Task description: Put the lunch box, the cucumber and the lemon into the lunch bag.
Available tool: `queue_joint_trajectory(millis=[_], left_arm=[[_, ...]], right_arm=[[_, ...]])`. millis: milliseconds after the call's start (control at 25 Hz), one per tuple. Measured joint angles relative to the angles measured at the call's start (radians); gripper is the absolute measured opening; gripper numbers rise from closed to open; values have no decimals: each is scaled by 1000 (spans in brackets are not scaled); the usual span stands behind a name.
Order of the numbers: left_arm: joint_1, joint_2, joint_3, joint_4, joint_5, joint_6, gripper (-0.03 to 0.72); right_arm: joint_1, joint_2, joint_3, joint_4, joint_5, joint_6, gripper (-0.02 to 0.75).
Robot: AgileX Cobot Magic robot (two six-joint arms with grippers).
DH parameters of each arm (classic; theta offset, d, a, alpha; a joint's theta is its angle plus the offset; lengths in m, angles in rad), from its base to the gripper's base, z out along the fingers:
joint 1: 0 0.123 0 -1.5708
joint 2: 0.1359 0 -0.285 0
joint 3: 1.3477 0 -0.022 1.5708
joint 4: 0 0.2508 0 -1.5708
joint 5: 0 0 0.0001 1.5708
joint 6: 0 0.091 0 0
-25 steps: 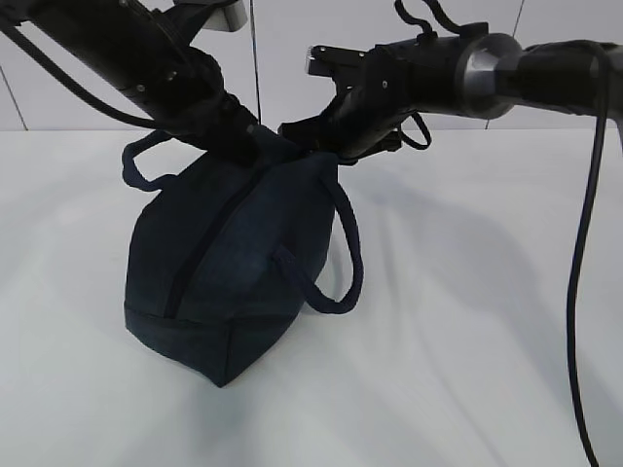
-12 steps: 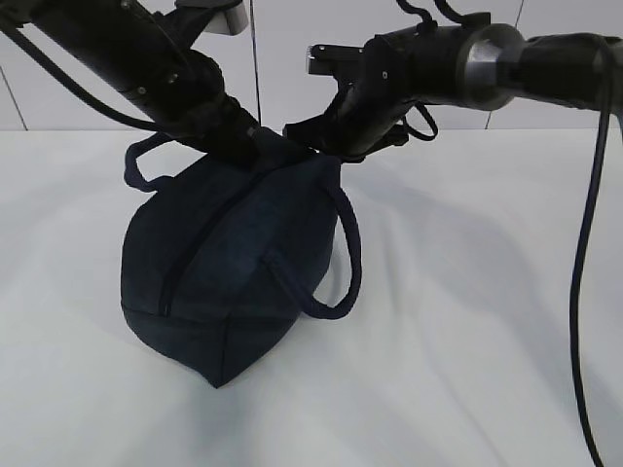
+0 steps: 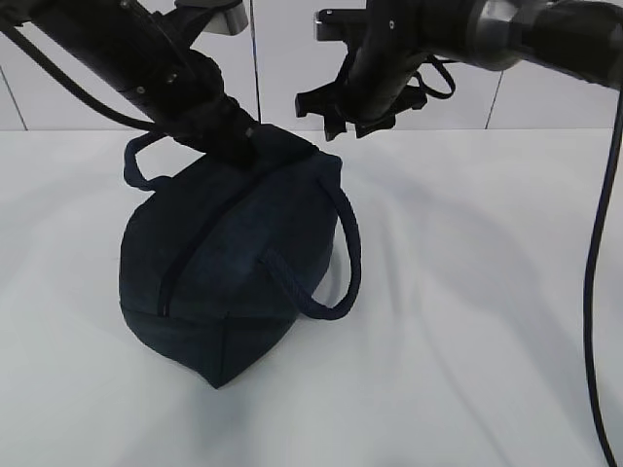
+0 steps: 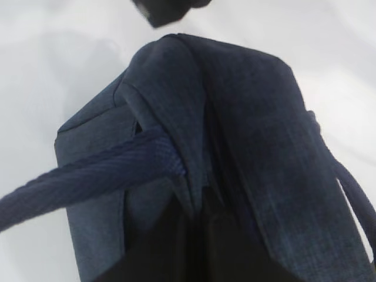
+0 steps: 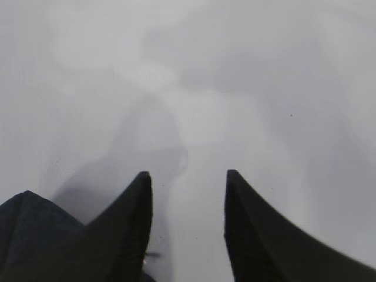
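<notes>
Lunch bag [image 3: 229, 263] of navy fabric stands on the white table [image 3: 467, 321], zipper drawn along its top, so nothing inside can be seen; lunch box, cucumber and lemon are nowhere in view. The left tool [image 3: 237, 139] is clamped together on the bag's far top end, probably steadying it. The right tool [image 3: 343, 125] hangs above, jaws apart, empty.

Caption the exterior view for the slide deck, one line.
Left gripper pinches the top of the zipped navy lunch bag on the white table; right gripper hangs open just above it, holding nothing.
</notes>
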Motion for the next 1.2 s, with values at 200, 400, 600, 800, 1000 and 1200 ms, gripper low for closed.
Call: queue_joint_trajectory(millis=[200,400,600,800,1000,1200], left_arm=[[2,0,0,23,0,-9,0],[35,0,-2,26,6,-74,69],[75,0,-4,28,22,-95,286],[93,-10,-4,29,63,-99,333],[120,-59,-6,36,134,-100,338],[138,-106,-8,82,217,-131,339]], right_arm=[[-2,0,-114,-12,154,-1,445],[-2,0,-237,-99,376,-1,457],[-5,-7,-323,-135,427,-2,458],[-5,-49,-325,-68,437,-33,460],[-5,-142,-226,-3,437,-97,459],[-5,-266,-52,10,437,-127,447]])
